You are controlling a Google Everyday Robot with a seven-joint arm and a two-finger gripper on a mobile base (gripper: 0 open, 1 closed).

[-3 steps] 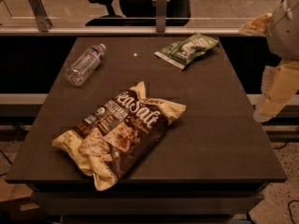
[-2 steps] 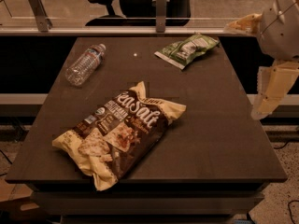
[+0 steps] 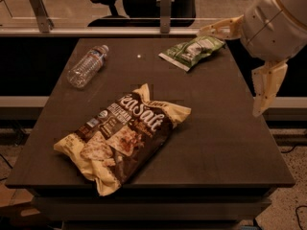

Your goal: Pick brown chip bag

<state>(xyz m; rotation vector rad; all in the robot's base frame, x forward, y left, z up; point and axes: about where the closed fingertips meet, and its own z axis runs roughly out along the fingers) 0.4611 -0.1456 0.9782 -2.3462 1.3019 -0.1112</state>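
The brown chip bag [image 3: 122, 135] lies flat on the dark table [image 3: 225, 143], near the front left, with white "Sea Salt" lettering up and pale yellow edges. My gripper [image 3: 228, 73] is at the upper right, above the table's right edge and far from the bag. It is open and empty. One pale finger [image 3: 220, 28] points left toward the green snack bag. The other finger [image 3: 266, 87] hangs down.
A small green snack bag [image 3: 192, 51] lies at the table's back right, just under the gripper's upper finger. A clear plastic water bottle [image 3: 87, 65] lies at the back left. A glass rail and an office chair stand behind the table.
My gripper has moved left and further into view, over the table's right edge near the green snack bag. The bags and the bottle have not moved.
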